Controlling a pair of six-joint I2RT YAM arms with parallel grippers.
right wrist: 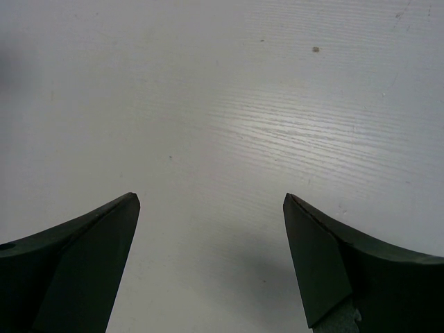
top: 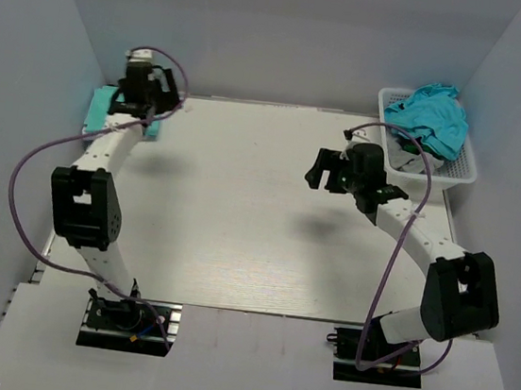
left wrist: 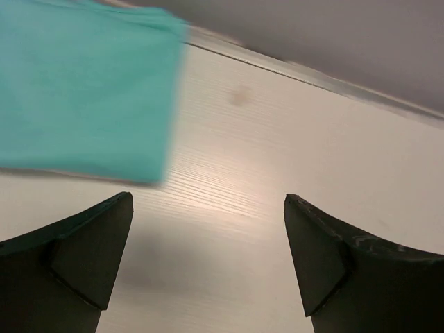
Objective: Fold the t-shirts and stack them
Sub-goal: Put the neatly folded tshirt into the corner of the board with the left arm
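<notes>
No legible text, labels, brands, numbers or signs anywhere

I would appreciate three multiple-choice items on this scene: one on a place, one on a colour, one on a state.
1. Where does the folded mint t-shirt lie? A far-left corner of the table; B its middle; C near-right corner.
2. What colour is the crumpled cloth in the basket? A white; B turquoise-blue; C red.
3. How is the left tool? A shut on cloth; B shut, empty; C open, empty.
Key: A, it lies by the far-left wall; B, plainly turquoise-blue; C, its jaws stand apart, nothing between.
</notes>
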